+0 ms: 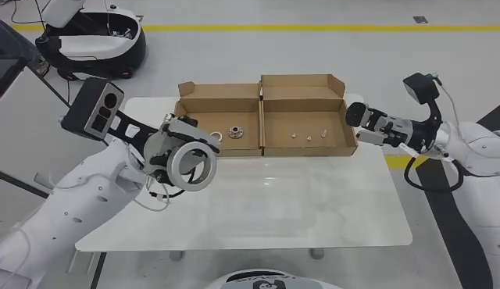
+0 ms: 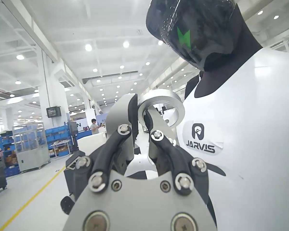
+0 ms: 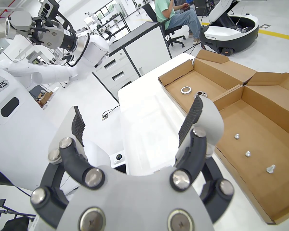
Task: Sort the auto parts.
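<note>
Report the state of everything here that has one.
Left end effector, shut on the big ring, raised.
Right end effector, open, empty.
Left box, open, holds a small ring and a hub.
Right box, open, holds three bolts.

The white table (image 1: 312, 203), rounded at its corners, carries two open cardboard boxes (shallow trays, really, with their flaps standing up). Both rest on the table's far half, close to its far edge. The left box (image 1: 199, 129) sits toward the table's left side, and the right box (image 1: 332, 121) lies toward the table's right side. The two touch, side wall against side wall, near the middle of the table's width.
</note>
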You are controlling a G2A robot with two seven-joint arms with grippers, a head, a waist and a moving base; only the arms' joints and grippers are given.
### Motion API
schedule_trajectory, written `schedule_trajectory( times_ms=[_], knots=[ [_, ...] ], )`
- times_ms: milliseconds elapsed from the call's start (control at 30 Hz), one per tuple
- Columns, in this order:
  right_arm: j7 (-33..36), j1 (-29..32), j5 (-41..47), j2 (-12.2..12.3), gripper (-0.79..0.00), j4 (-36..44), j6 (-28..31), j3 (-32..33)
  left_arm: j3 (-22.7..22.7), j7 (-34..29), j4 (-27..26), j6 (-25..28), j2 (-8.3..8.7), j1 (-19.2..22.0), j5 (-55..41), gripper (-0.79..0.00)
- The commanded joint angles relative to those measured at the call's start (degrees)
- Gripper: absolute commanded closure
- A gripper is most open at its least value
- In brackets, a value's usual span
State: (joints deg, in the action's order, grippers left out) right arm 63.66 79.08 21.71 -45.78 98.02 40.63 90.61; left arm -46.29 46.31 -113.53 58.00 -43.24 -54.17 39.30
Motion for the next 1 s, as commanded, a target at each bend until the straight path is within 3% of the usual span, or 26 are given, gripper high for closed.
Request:
schedule_trajectory(
  times_ms=[0,200,400,533,733,967],
  knots=[
    [0.0,0.0,0.0,0.0,-0.785,0.0,0.0,0.0,-0.4,0.0,0.3,0.0,0.16,-0.6,0.1,0.000],
    [0.0,0.0,0.0,0.0,-0.785,0.0,0.0,0.0,-1.3,0.0,2.6,0.0,1.02,-2.2,2.8,0.000],
    [0.0,0.0,0.0,0.0,-0.785,0.0,0.0,0.0,0.2,0.0,4.1,0.0,2.93,-1.7,7.9,0.000],
    [0.0,0.0,0.0,0.0,-0.785,0.0,0.0,0.0,-0.7,0.0,1.6,0.0,3.20,-1.9,1.9,0.000],
    [0.0,0.0,0.0,0.0,-0.785,0.0,0.0,0.0,-4.9,0.0,-1.5,0.0,2.09,-4.1,-7.0,0.000],
    [0.0,0.0,0.0,0.0,-0.785,0.0,0.0,0.0,-10.3,0.0,-3.4,0.0,-0.81,-7.7,-11.6,0.000]
  ],
)
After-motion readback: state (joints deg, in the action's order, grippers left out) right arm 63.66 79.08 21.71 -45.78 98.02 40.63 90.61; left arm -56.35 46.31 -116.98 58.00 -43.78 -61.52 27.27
